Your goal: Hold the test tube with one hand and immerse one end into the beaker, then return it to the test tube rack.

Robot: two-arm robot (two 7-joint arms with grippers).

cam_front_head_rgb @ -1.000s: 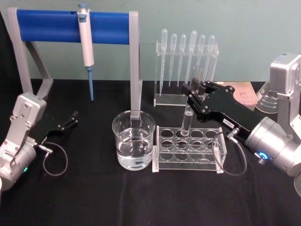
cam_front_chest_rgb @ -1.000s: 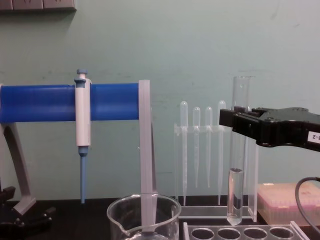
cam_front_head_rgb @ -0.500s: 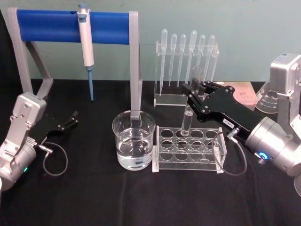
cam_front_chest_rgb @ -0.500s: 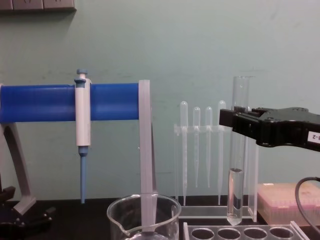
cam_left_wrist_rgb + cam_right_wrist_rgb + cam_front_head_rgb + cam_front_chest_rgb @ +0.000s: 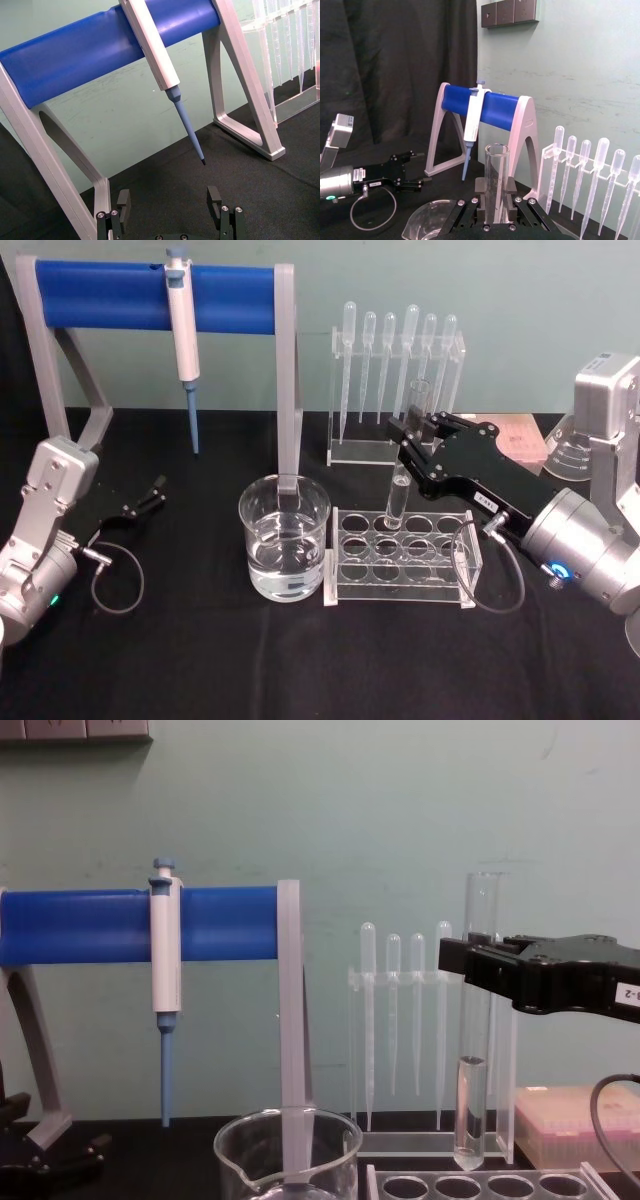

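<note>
The test tube [image 5: 397, 495] is a long clear glass tube, upright, with clear liquid in its lower part. My right gripper [image 5: 414, 434] is shut on its upper half. In the chest view the test tube [image 5: 472, 1110] hangs with its rounded bottom just above the holes of the clear rack [image 5: 480, 1186], and the right gripper [image 5: 478, 965] comes in from the right. The right wrist view shows the test tube [image 5: 496, 175] standing between the right gripper's [image 5: 495, 192] fingers. The beaker [image 5: 284, 537], part full of water, stands left of the rack. My left gripper [image 5: 152, 494] rests open at the far left.
A clear tube rack [image 5: 402, 555] stands right of the beaker. Behind it is an acrylic stand of plastic pipettes [image 5: 395, 380]. A white-and-blue pipettor [image 5: 182, 330] hangs on a blue-barred grey frame [image 5: 286, 370] behind the beaker. A pink tip box [image 5: 575, 1125] sits at the right.
</note>
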